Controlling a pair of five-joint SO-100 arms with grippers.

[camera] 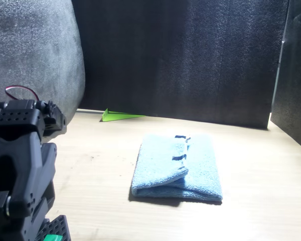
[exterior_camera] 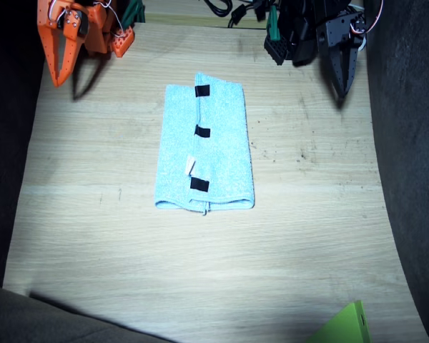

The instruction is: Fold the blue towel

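The blue towel (exterior_camera: 204, 150) lies folded in the middle of the wooden table (exterior_camera: 200, 271), well apart from both arms. In the fixed view its top layer ends in an edge running down the cloth, marked by 3 black tape patches (exterior_camera: 202, 131), with a small white tag (exterior_camera: 190, 166) just beside the lowest one. In the front view the towel (camera: 178, 165) shows as a flat stack with the upper flap lying over the lower layer.

The right gripper (exterior_camera: 59, 68), orange, hangs at the far corner of the table with its 2 fingers drawn together, touching nothing. The left gripper (exterior_camera: 343, 75), black, hangs at the other far corner, its fingers drawn together to a point, holding nothing. A green wedge (exterior_camera: 347, 325) sits at the near edge of the table.
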